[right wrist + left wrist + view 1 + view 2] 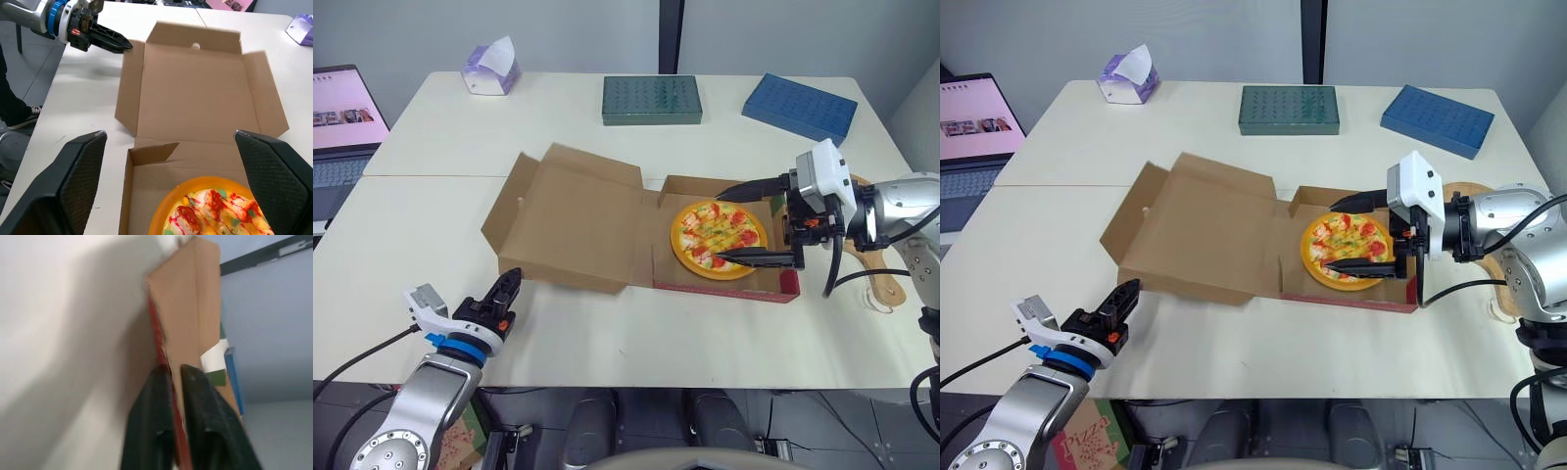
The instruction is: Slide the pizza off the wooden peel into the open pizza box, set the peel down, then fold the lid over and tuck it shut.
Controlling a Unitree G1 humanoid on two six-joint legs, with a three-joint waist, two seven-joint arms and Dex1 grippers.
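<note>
The pizza [717, 238] lies in the base of the open cardboard pizza box [578, 220], whose lid is spread flat to the left. My right gripper [719, 226] hovers well above the pizza, open wide, one finger on each side of it; the right wrist view has the pizza [215, 210] between those fingers [73, 176]. The wooden peel [883, 279] rests on the table to the right of the box, partly behind my right arm. My left gripper [504, 294] is shut, empty, near the table's front edge, pointing at the lid's front left corner.
A tissue box [491, 69], a green box [651, 99] and a blue box [799, 106] line the far side of the table. A laptop [342, 127] stands at the far left. Bare tabletop stretches in front of the pizza box.
</note>
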